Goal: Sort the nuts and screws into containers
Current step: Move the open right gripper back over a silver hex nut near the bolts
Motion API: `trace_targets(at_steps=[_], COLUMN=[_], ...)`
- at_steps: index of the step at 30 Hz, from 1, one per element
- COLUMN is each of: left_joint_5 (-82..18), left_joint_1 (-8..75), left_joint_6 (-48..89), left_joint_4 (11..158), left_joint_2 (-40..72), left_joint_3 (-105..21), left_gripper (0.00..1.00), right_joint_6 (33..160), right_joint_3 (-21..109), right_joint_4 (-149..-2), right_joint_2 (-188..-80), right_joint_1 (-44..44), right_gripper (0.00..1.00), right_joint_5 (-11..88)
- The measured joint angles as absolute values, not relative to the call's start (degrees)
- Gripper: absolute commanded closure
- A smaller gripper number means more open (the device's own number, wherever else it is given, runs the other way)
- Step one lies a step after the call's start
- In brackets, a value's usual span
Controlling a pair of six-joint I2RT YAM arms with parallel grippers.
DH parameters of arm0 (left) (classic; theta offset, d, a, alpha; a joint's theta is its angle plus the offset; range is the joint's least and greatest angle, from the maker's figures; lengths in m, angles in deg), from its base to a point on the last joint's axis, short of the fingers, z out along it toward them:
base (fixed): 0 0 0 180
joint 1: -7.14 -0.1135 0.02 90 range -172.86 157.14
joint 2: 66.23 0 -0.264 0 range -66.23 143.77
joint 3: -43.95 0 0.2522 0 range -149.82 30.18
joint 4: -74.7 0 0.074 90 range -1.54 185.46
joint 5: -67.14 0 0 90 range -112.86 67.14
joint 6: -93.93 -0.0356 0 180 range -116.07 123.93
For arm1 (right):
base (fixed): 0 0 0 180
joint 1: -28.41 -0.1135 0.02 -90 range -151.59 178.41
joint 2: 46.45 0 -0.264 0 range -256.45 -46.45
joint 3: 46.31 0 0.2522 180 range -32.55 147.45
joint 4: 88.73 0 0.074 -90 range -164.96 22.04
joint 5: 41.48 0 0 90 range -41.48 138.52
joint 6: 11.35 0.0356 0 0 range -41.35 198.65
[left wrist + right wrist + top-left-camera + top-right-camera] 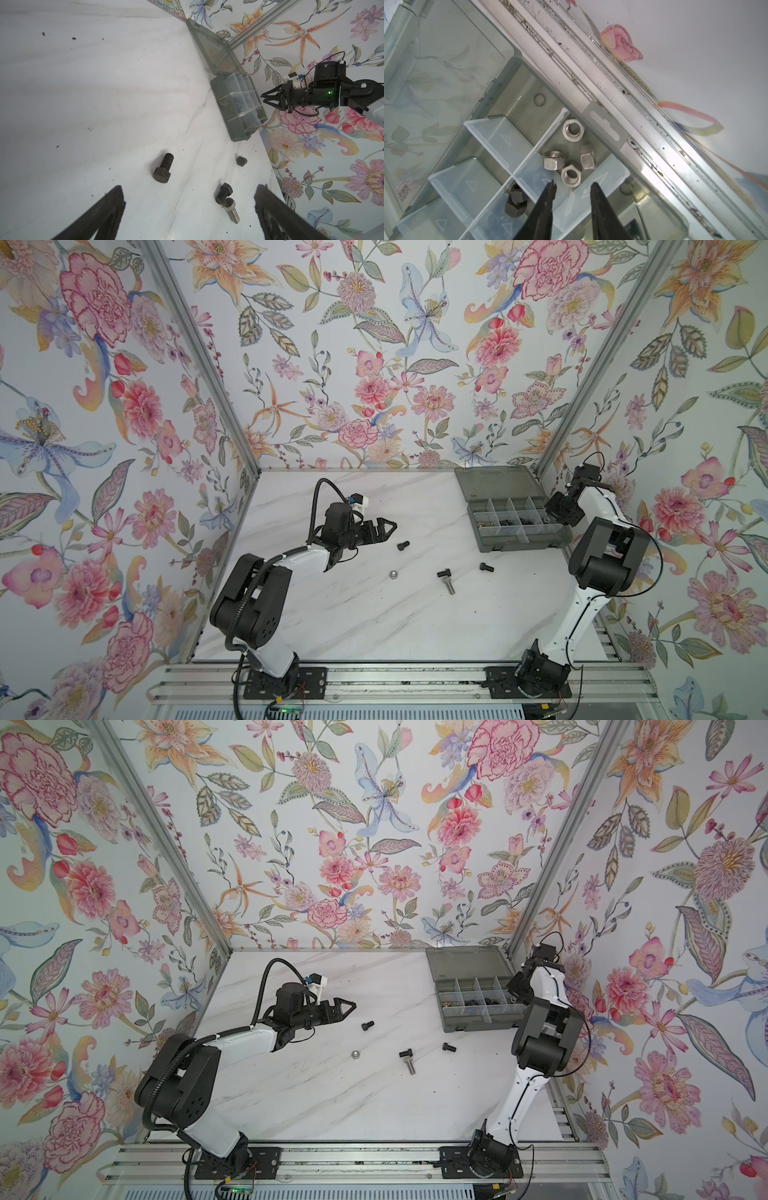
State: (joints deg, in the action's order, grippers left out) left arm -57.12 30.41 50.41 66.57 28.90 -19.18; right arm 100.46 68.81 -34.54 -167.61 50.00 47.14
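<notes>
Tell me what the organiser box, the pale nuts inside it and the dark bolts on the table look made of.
Organiser box: translucent smoky-grey plastic; wallpaper pattern shows through its lid. Pale nuts: bare metal, likely steel, dull silver with bright glints. Dark bolts: metal with a matte black finish, threads visible; coating unclear.

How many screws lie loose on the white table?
4. A black screw lies near the left hand; a second black screw sits beside the silver screw mid-table; a third black screw lies nearer the organiser box. More may be hidden.

Screws (444, 573) lie left of box (519, 545) — nuts (554, 160) (several) inside.
</notes>
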Motion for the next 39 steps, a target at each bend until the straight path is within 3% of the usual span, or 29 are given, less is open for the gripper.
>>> trace_targets(at_steps=[14,25,39], left_joint_5=[-56.85,-55.74,-55.63], left_joint_1=[30.41,30.41,27.61], left_joint_6=[50.38,50.38,50.41], left_joint_4=[66.33,66.17,64.32], left_joint_2=[27.87,25.67,20.68], left_joint_3=[-17.21,-14.2,-8.69], left_gripper=[0.01,0.01,0.01], right_joint_6=[97.53,93.7,90.9], right_joint_3=[53.3,42.37,29.65], right_joint_4=[-34.58,-34.96,-50.45], right_joint_2=[-147.22,-135.57,-134.63], right_joint_1=[45.39,25.43,-0.14], right_gripper=[0.58,0.54,0.53], right_joint_5=[35.51,32.58,29.96])
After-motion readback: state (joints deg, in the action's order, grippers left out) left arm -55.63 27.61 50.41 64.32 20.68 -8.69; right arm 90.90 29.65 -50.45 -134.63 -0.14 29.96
